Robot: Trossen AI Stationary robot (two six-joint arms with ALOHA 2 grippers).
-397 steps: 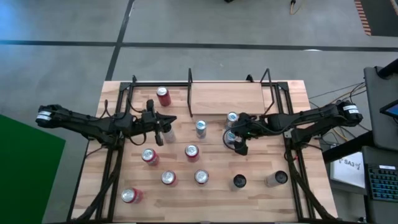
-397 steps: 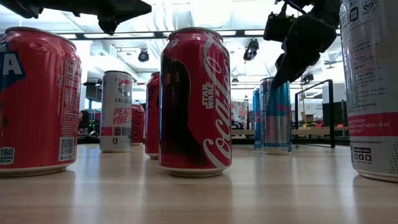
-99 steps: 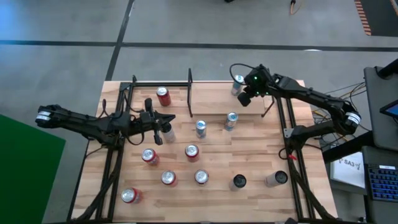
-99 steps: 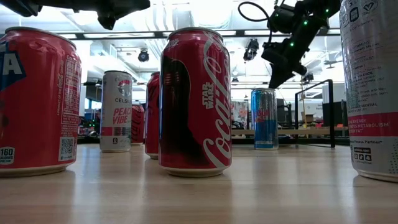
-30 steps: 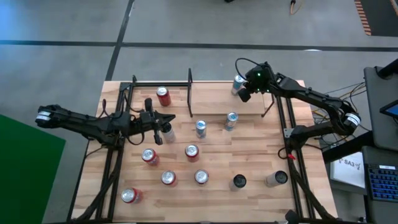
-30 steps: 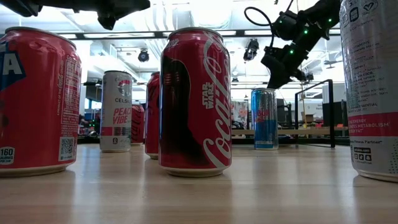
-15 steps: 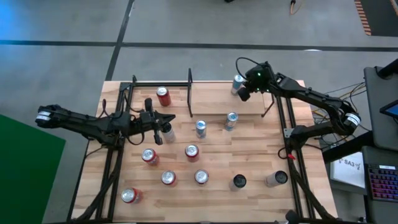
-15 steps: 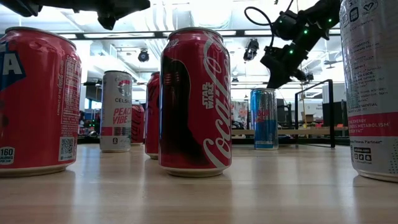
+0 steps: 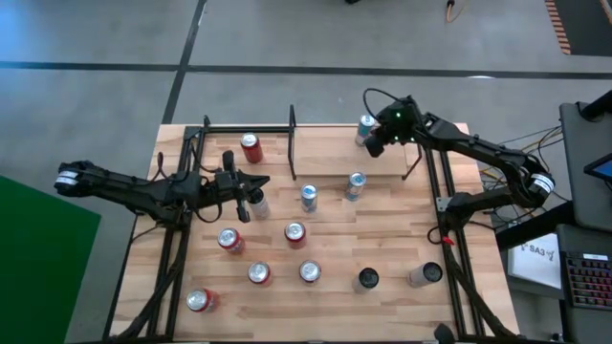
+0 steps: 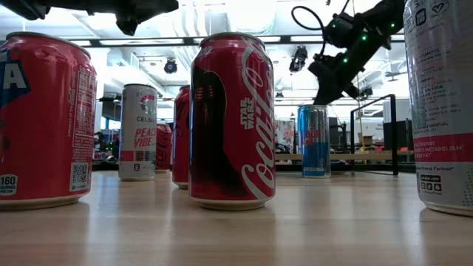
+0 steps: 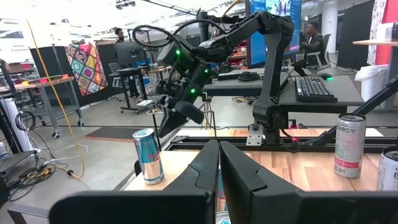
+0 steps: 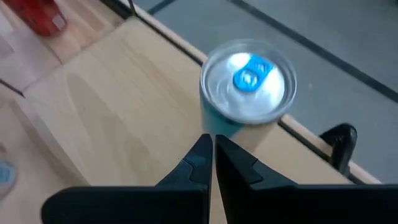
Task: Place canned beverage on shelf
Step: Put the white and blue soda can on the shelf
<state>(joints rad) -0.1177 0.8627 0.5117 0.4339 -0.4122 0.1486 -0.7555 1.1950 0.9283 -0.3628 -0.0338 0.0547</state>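
The blue-and-silver can (image 9: 365, 127) stands upright on the shelf (image 9: 330, 153), a little right of the middle of its light-wood board, close to the back edge and near a black post. The right gripper (image 9: 376, 145) hovers just beside and above the can, on the side toward the desk's front, and it holds nothing: in the right wrist view its two dark fingers (image 12: 198, 163) are pressed together with no gap, their tips pointing at the board just short of the can (image 12: 248, 87), whose silver lid and blue tab face the camera. Whether the fingertips touch the can's wall cannot be told from that view; in the left wrist view the can (image 11: 148, 156) stands free on the shelf's edge with the right gripper (image 11: 172, 118) slanting down above it and clear of its rim. The left gripper (image 9: 247, 194) hangs over the left half of the desk (image 9: 402, 239), just in front of the shelf's left end, its fingers (image 11: 205, 169) closed on nothing. A red can (image 9: 251, 148) stands on the desk, left of the shelf. More cans stand on the desk in front of the shelf, among them a red Coca-Cola can (image 10: 232, 120) close to the low camera.
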